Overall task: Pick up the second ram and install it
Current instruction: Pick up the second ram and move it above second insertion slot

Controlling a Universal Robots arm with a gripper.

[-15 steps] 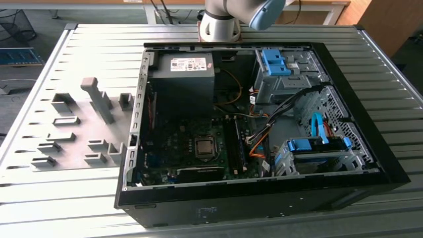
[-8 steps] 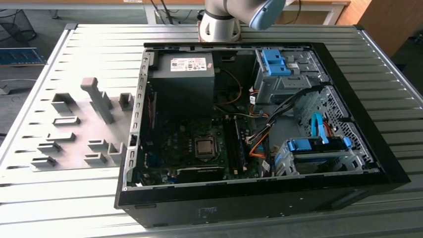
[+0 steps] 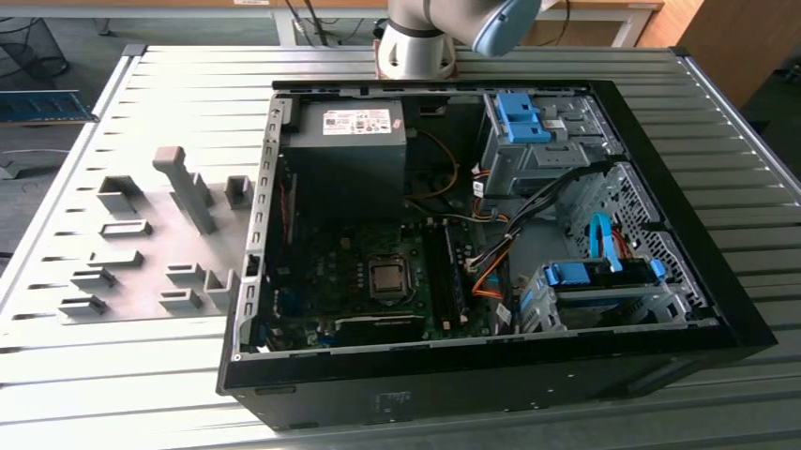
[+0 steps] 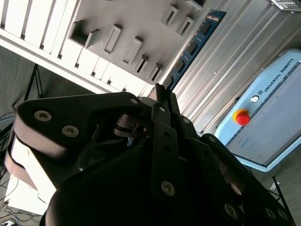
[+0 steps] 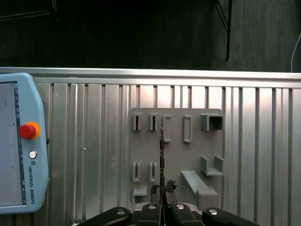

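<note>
Gripper (image 4: pixel 160 92) holding the memory stick (image 4: pixel 193 47), as seen in both wrist views. The two black fingers (image 4: pixel 164 132) are closed almost fully together, clamping one end of the stick between their tips. The rest of the blue-green board, with its row of dark chips, projects straight out past the fingertips. In the first wrist view the gripper (image 5: pixel 162 188) presents the memory stick (image 5: pixel 161 150) edge-on as a thin dark line rising from between the fingers. Beyond the stick's free end, well apart from the fingers, lies the grey fixture plate (image 5: pixel 174 160) with its raised slots, resting on the ribbed metal table (image 5: pixel 94 141). Off to one side of the fingers sits a pale blue control pendant (image 5: pixel 14 141) with a red button (image 5: pixel 27 130). The exterior view shows the same fixture plate (image 3: pixel 138 244) on the table (image 3: pixel 188 103), just beside the open computer case (image 3: pixel 501 384), whose circuit board (image 3: pixel 375 281) lies exposed.
</note>
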